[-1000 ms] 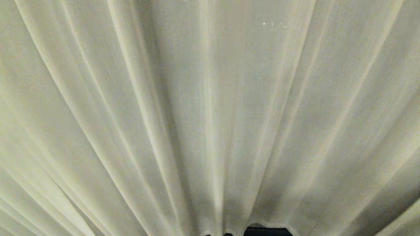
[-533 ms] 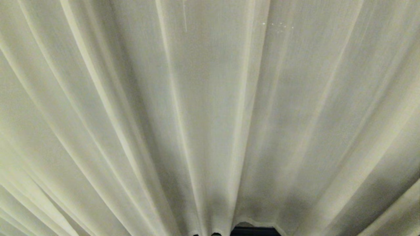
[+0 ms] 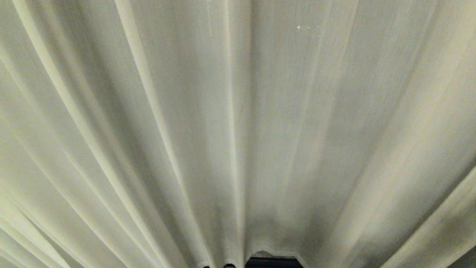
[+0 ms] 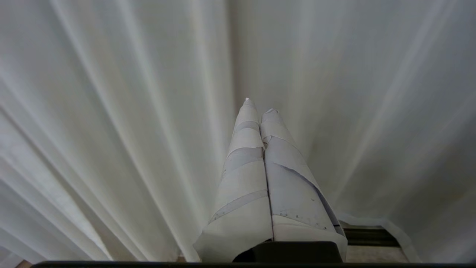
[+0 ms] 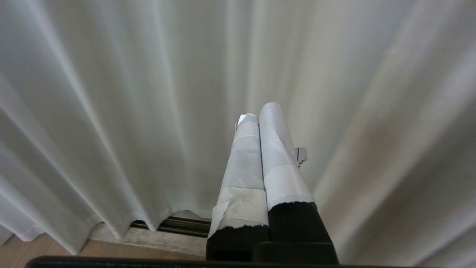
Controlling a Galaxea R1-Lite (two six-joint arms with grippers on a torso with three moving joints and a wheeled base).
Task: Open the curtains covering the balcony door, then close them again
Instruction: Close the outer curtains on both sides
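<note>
Sheer off-white curtains (image 3: 238, 130) hang in vertical pleats and fill the whole head view. They also fill the left wrist view (image 4: 111, 130) and the right wrist view (image 5: 93, 111). The balcony door is hidden behind them, apart from a dark strip of its bottom track below the hem (image 3: 273, 262) (image 5: 182, 225). My left gripper (image 4: 259, 106) is shut, its taped fingers pressed together and empty, pointing at the cloth just short of it. My right gripper (image 5: 260, 111) is also shut and empty, close in front of the curtain. Neither arm shows in the head view.
Below the curtain hem lie a pale sill (image 5: 148, 238) and a strip of wooden floor (image 5: 37, 249). The track also shows as a dark rail under the hem (image 4: 368, 236) in the left wrist view.
The whole head view has slid: the dark strip under the hem has drifted left and the pleats have shifted across the picture, so the camera moved along the curtain. Nothing was gripped.
</note>
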